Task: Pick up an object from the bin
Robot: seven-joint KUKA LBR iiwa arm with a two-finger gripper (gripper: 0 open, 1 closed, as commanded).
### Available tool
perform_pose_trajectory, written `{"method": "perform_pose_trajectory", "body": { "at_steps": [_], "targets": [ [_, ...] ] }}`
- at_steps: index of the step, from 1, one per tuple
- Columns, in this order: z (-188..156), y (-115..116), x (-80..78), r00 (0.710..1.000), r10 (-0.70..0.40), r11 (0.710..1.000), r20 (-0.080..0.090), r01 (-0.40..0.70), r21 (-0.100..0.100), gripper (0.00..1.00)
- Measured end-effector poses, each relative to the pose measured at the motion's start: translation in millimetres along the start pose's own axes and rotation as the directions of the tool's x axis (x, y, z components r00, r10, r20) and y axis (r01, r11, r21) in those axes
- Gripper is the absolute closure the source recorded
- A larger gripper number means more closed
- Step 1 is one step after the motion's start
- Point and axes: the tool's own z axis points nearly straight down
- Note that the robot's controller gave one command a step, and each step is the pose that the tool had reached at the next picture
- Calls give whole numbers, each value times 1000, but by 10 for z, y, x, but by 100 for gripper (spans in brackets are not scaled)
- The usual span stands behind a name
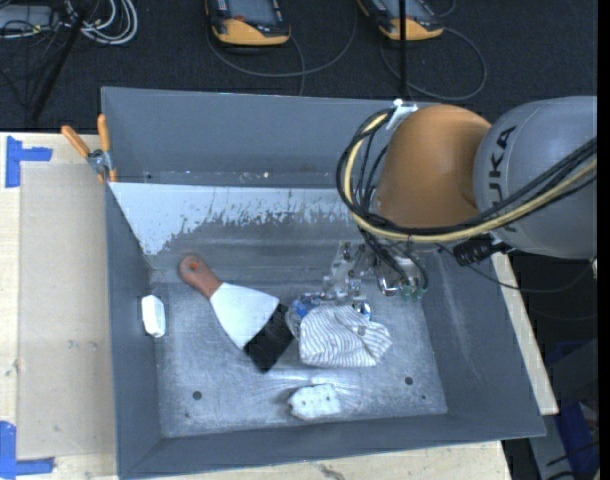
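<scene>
Camera view gripper [357, 286]: at far edge of crumpled striped cloth [343, 340], bin [235, 238] middle-right
Grip: unclear how open
Left of cloth: black block [270, 340], scraper [235, 308]

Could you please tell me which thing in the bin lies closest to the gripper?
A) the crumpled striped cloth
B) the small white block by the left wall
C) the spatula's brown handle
A: the gripper hangs right at the upper edge of the striped cloth.
</scene>
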Motion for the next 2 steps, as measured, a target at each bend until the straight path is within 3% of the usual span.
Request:
{"method": "perform_pose_trajectory", "body": {
  "at_steps": [1,2],
  "targets": [
    [-64,-4,103,999,-8,1000,-33,8,-1,100],
    [-716,-19,71,1000,20,1000,-20,-20,0,100]
  ]
}}
